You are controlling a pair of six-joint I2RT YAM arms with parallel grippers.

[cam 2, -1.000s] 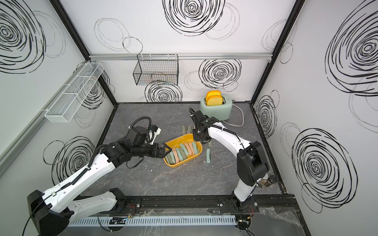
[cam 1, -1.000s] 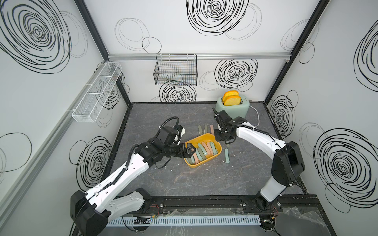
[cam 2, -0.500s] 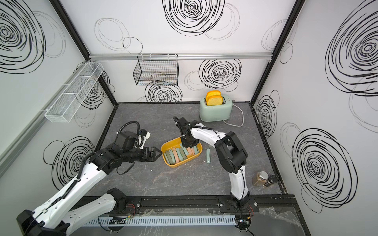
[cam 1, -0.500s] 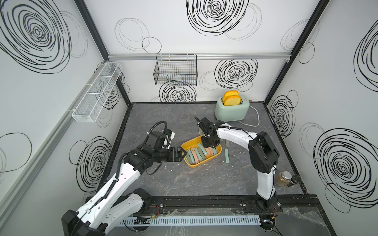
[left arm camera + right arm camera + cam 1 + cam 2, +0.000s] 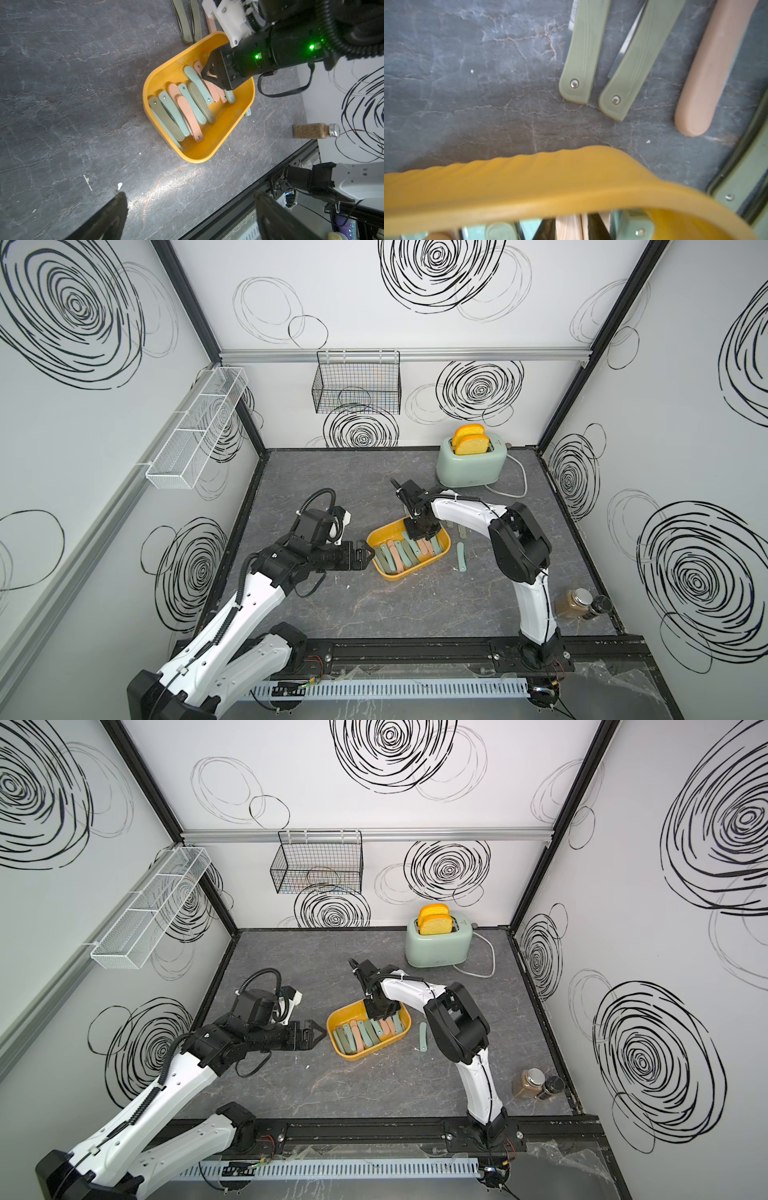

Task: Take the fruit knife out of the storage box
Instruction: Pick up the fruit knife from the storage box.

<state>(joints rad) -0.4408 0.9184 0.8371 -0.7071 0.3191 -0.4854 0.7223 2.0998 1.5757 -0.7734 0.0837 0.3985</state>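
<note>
In both top views the mustard-yellow rounded plastic storage box (image 5: 442,556) (image 5: 402,1031) sits mid-counter, full of pastel folded fruit knives; left gripper (image 5: 369,559) (image 5: 316,1034) hangs beside it, jaws spread wide. Left wrist view: right gripper (image 5: 208,74) reaches into the box, jaws pinched on a pink fruit knife (image 5: 214,88). Right wrist view: two olive knives (image 5: 581,68) lie on the grey counter (image 5: 467,104) outside the rim.

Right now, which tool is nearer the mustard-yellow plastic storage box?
Right. The right tool is down inside the mustard-yellow plastic storage box, among the knives; the left tool hangs just outside its wall.
</note>
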